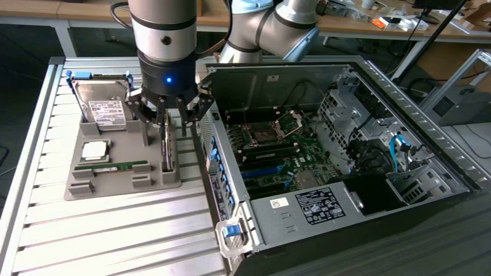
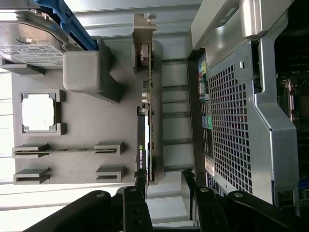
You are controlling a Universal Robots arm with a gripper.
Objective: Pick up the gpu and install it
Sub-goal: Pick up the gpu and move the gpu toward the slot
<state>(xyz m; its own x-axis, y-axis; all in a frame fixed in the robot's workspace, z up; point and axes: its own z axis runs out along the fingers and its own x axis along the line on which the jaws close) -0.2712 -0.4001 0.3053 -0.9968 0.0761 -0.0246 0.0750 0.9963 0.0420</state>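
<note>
currently the slatted metal counter carries two main items. an open computer case fills the centre and the exterior view's right of the frame, with its motherboard exposed. a grey parts tray sits in the left centre of the frame, just beside the case. the robot arm descends from the upper centre of the frame, between the tray and the case wall.

on the tray, a silver hard drive with a white label leans at the upper left. the gpu stands on its long edge in a slot along the tray side nearest the case. in the wrist view its silver end bracket sits at the far end from the hand.

the hand hangs directly over the gpu. its fingers are spread, one on each side of the card's near end. one finger lies close to the black cooler face and the other stands apart on the case side. contact with the card cannot be confirmed.

a square processor rests in a pocket at the tray's centre left. a slim green memory stick lies in a slot just below it.
</note>
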